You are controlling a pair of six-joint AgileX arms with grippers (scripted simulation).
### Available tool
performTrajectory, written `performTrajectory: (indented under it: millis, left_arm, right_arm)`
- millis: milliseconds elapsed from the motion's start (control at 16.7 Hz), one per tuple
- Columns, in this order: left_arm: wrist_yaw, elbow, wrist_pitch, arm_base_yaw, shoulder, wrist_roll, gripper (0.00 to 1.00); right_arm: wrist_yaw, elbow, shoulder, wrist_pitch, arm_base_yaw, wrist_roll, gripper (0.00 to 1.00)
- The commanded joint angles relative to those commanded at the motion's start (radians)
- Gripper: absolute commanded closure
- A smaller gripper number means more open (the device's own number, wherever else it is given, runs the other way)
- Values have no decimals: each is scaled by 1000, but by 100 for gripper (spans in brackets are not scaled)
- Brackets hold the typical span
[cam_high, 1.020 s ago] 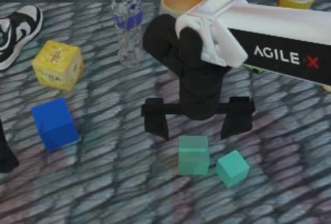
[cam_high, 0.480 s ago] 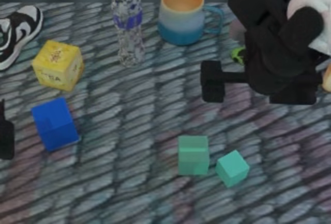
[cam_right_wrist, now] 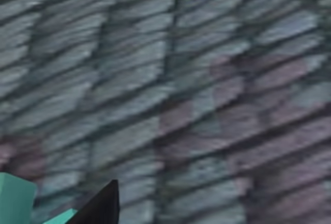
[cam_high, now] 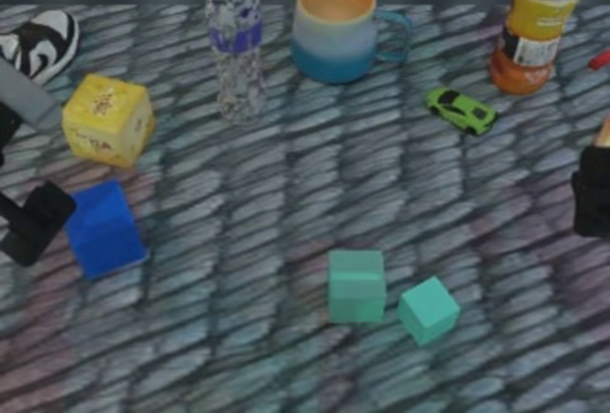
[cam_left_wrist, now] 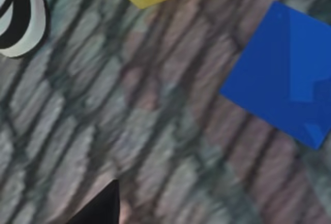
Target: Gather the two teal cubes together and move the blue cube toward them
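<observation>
The two teal cubes lie near the table's front middle, close together with a narrow gap between them. The larger teal cube [cam_high: 356,285] is on the left and the smaller teal cube [cam_high: 428,309] on the right. The blue cube [cam_high: 103,229] [cam_left_wrist: 284,74] rests at the left. My left gripper [cam_high: 17,189] hangs open just left of it, and one black finger [cam_high: 33,224] nearly touches the blue cube's side. My right gripper [cam_high: 593,201] sits at the right edge, open and holding nothing. Its wrist view catches the corners of the larger [cam_right_wrist: 13,200] and smaller [cam_right_wrist: 62,216] teal cubes.
A yellow printed cube [cam_high: 107,119] stands just behind the blue cube, and a black-and-white shoe [cam_high: 38,41] lies at the back left. Along the back are a plastic bottle [cam_high: 235,46], a mug [cam_high: 334,27] and an orange bottle [cam_high: 534,22]. A green toy car [cam_high: 460,110] lies right of centre.
My right arm has pulled back from above the teal cubes to the right edge. My left gripper has come in from the left edge to beside the blue cube. No cube has moved.
</observation>
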Motion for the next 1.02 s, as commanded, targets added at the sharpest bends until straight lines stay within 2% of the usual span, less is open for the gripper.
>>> performTrajectory:
  millis: [360, 600, 780, 1020]
  left_arm:
    - [-2, 339, -258, -43, 468, 237, 0]
    - [1, 508, -370, -62, 689, 347, 0]
    - [3, 577, -411, -70, 770, 390, 0]
    - [3, 589, -418, -72, 783, 397, 0]
  right_arm:
    - [-40, -439, -556, 295, -188, -183, 0]
    - [-80, -635, -832, 458, -275, -259, 0]
    - [-101, -709, -939, 531, -309, -285, 0]
    - [-105, -722, -957, 545, -315, -289, 0]
